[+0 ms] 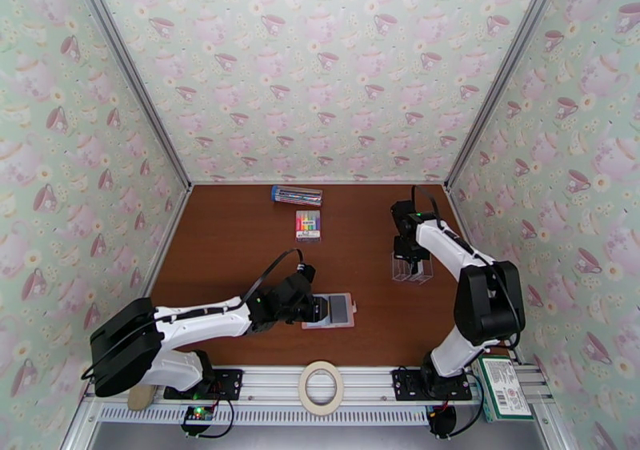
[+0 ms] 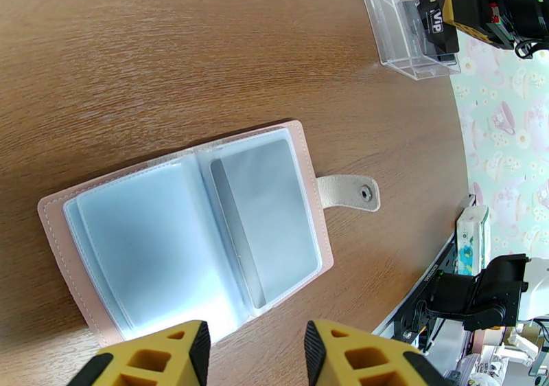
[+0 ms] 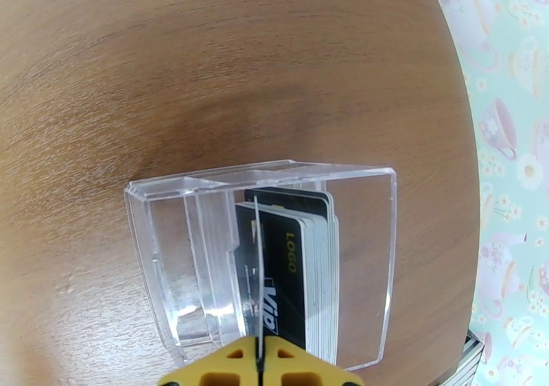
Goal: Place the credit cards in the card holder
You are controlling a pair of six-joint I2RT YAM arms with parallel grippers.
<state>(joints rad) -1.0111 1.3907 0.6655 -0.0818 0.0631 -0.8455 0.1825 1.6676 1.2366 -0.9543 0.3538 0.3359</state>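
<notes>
- A clear, open-topped plastic box (image 3: 158,264) stands on the right of the table, holding a stack of thin plastic credit cards (image 3: 317,277) set on edge. The front one is black with pale lettering.
- The right gripper (image 3: 261,361) is above this box, its yellow fingers pressed together on the top edge of a single credit card (image 3: 258,270), seen edge-on.
- A dusty-pink leather-like card holder (image 2: 137,243) lies open and flat near the front edge, its snap strap (image 2: 350,191) sticking out sideways. One grey card (image 2: 267,222) sits in its right-hand clear pocket.
- The left gripper (image 2: 252,353) hovers at the holder's near edge with its fingers spread, pinching nothing.
- The brown wood-grain table (image 1: 224,243) also carries a pack of rainbow markers (image 1: 308,225) and, behind it, a long blue-ended clear pen box (image 1: 297,195).
- A roll of tape (image 1: 321,387) and a green carton (image 1: 504,387) rest on the front rail.
- Teacup-patterned walls (image 1: 320,59) enclose the table.
</notes>
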